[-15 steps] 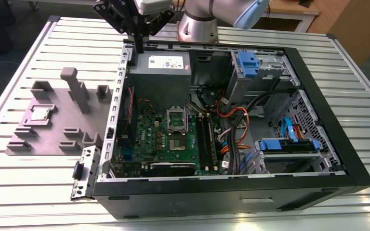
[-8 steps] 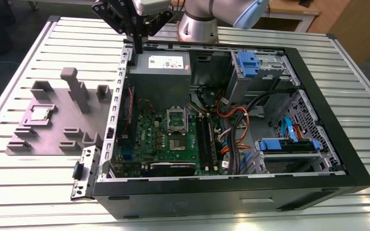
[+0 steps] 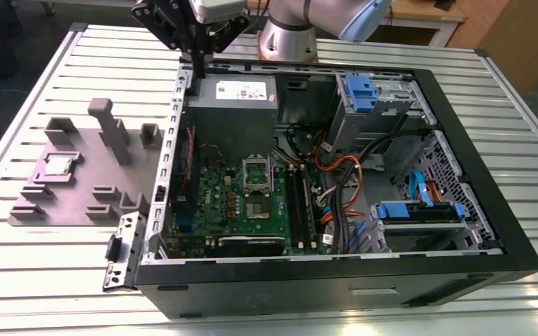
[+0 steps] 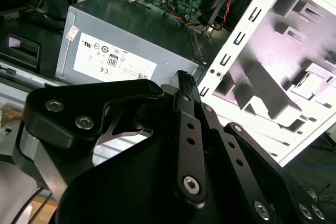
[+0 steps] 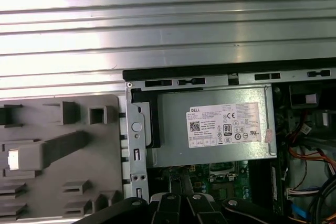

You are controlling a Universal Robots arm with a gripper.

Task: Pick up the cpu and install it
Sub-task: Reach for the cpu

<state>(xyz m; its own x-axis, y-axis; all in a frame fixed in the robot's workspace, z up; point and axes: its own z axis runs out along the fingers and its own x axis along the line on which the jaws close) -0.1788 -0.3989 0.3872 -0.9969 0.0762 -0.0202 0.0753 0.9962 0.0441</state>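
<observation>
Open air above the cpu point(image 3: 59, 165); tall fixture posts point(image 3: 110, 129) near it, the case wall point(image 3: 170, 140) beyond them

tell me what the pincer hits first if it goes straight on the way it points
Probably the power supply, at its edge toward the exterior view's left, or the case wall right beside it; the pincer points down at that seam and depth is unclear. The cpu lies well off that line.
</observation>
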